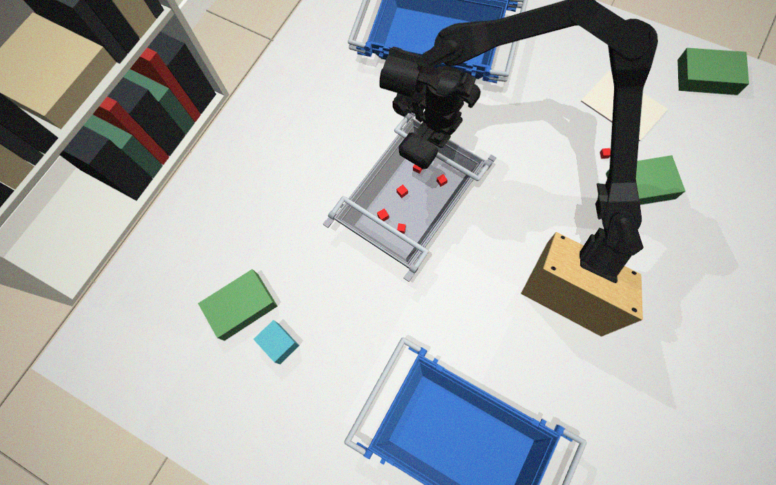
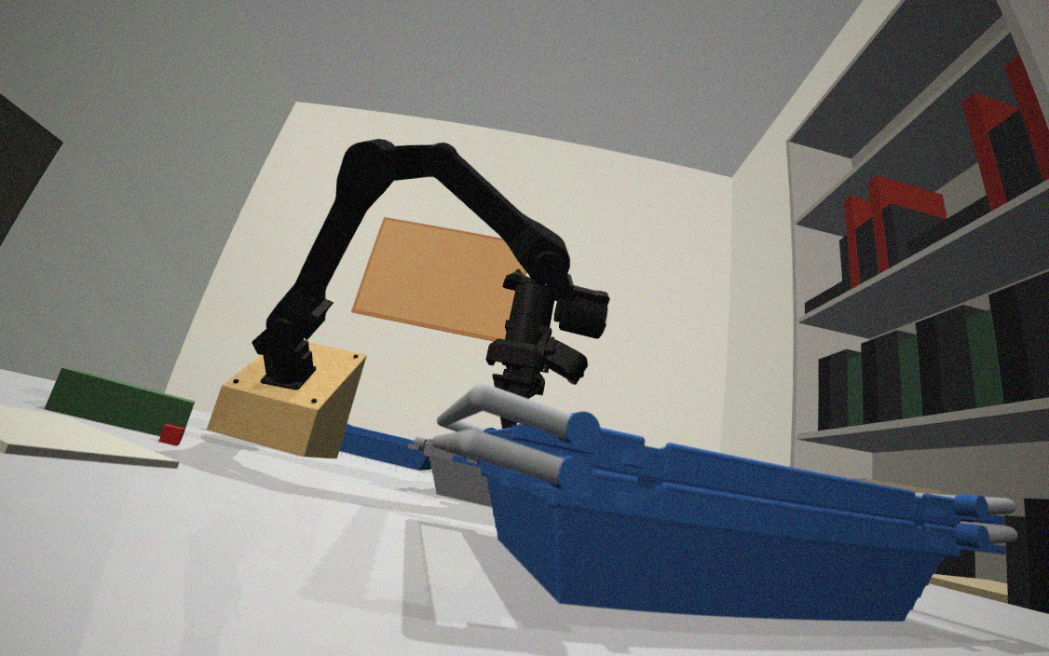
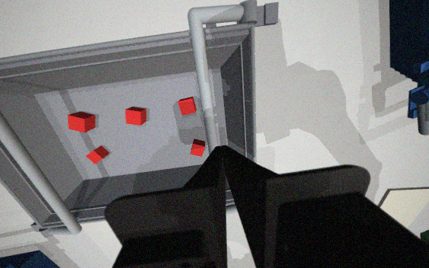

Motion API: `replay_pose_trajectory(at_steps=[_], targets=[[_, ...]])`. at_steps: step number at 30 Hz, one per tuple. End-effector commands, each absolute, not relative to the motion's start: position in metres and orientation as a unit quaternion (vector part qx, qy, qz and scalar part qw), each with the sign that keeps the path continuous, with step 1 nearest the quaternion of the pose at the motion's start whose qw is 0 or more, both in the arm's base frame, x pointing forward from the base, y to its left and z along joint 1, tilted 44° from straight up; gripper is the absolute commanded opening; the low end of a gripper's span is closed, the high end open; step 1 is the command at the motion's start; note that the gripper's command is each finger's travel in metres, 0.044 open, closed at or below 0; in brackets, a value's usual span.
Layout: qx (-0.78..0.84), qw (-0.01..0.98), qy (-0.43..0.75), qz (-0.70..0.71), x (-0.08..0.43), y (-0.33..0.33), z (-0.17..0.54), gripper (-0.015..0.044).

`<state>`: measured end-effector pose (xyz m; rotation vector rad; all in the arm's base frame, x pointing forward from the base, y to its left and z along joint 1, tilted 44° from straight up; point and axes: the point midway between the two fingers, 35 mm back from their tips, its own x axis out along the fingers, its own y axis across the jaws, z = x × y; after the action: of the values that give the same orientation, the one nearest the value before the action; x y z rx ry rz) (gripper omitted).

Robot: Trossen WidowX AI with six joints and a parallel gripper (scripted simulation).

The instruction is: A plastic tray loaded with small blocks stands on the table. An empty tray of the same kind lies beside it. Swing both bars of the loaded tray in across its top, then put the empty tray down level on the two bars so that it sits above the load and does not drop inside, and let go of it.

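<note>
The loaded grey tray (image 1: 424, 204) (image 2: 459, 479) (image 3: 159, 91) holds several red blocks (image 1: 402, 191) (image 3: 136, 116). One wire bar (image 1: 384, 224) (image 3: 26, 160) lies in across its near end in the top view. The other bar (image 1: 457, 165) (image 3: 201, 68) lies in across its far end. My gripper (image 3: 221, 151) is shut and empty, by that far bar; its tips are hidden in the top and exterior views. A single empty blue tray (image 1: 457, 427) (image 2: 382, 446) stands on the table with its bars swung out over its ends.
Blue trays (image 1: 415, 29) (image 2: 716, 545) (image 3: 411, 38), seemingly nested, stand beyond the grey one. Three green blocks (image 1: 237, 304), a cyan block (image 1: 275, 341), a flat cream tile (image 1: 650, 111) and a stray red block (image 1: 605, 153) lie around. A bookshelf stands left in the top view.
</note>
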<state>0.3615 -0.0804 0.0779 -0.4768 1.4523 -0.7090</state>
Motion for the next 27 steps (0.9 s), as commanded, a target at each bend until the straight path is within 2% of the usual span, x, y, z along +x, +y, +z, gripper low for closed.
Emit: replay_pose_trajectory(at_steps=[1,2,10,19,20,22,27], targets=[[-0.211,0.666,0.643,-0.314,0.361,-0.080,0.078,0.0000],[-0.211,0.666,0.643,-0.314,0.361,-0.080,0.078,0.0000],[-0.211,0.666,0.643,-0.314,0.363,-0.076,0.082,0.0210],[-0.210,0.666,0.644,-0.313,0.364,-0.018,0.143,0.0440],[-0.210,0.668,0.642,-0.312,0.367,-0.040,0.119,0.0440],[-0.208,0.670,0.643,-0.307,0.367,-0.030,0.112,0.0440],[-0.199,0.678,0.652,-0.276,0.359,0.035,0.067,0.0440]])
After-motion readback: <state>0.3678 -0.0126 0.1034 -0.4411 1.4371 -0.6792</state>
